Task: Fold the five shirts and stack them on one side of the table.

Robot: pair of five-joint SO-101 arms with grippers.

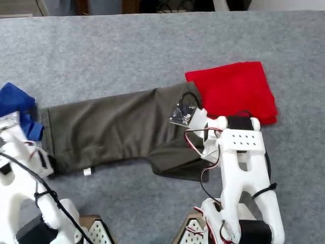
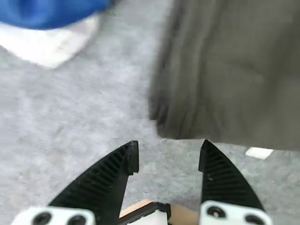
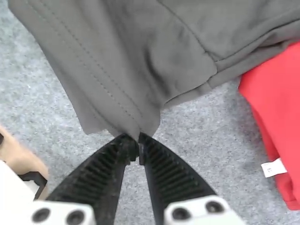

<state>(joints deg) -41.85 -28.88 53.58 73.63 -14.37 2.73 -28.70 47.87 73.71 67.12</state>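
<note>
Right hand (image 3: 138, 145) first: I see its jaws drawn almost together on a corner of the olive shirt (image 1: 117, 127), pinching the cloth at the end that lies toward the red shirt (image 1: 233, 89). Left hand (image 2: 168, 157) has its jaws spread apart and grips nothing. It hangs over bare worktop (image 1: 127, 46) just short of the olive shirt's other end, with a strip of grey between its tips and the hem.

From the high view I read the rest by size. The worktop is covered in grey felt-like material and runs across the whole picture. The olive shirt is the biggest thing on it: a long band stretched across the middle, wrinkled along its length, with a flap of cloth sticking out toward the arms under the right arm's wrist. One end comes close to the blue shirt (image 1: 15, 101) and the other sits just beside the red one.

The red shirt is folded into a rough square and lies flat, right of centre, beyond the right arm. The blue shirt is bunched up, not folded, at the left edge beside the left arm. In the left wrist view something white (image 2: 51, 44) lies just beside the blue cloth; I cannot tell what it is.

Smallest are two white labels: one (image 1: 87, 172) at the olive shirt's near hem, and one (image 3: 273, 167) at the red shirt's edge.
</note>
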